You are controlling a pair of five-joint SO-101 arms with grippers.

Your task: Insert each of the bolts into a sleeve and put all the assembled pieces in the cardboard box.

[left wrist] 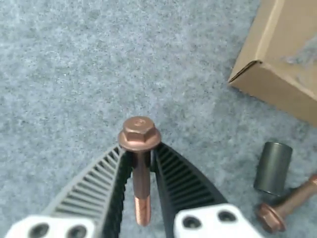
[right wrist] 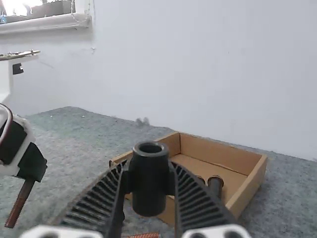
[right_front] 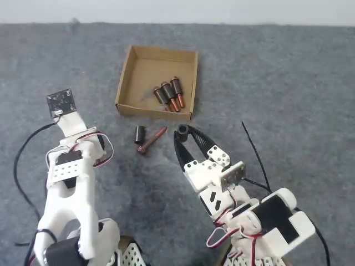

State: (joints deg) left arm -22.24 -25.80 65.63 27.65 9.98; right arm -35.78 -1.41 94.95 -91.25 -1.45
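My left gripper [left wrist: 140, 151] is shut on a copper bolt [left wrist: 140, 135], gripping the shank with the hex head sticking out past the fingertips. My right gripper [right_front: 183, 133] is shut on a black sleeve [right wrist: 148, 178], held upright with its open bore facing up, just in front of the cardboard box [right_front: 126, 83]. Three assembled pieces [right_front: 168, 95] lie in the box. A loose black sleeve [right_front: 140, 134] and a loose copper bolt [right_front: 152, 139] lie side by side on the carpet in front of the box, between the two arms. From the right wrist, the left gripper's bolt [right wrist: 17, 206] hangs nearby.
Grey carpet [right_front: 277, 83] covers the table. The left arm [right_front: 69, 177] stands at the front left, the right arm's base [right_front: 266, 221] at the front right. A thin black cable [right_front: 255, 155] runs beside the right arm. A white wall [right wrist: 198, 59] rises behind the box.
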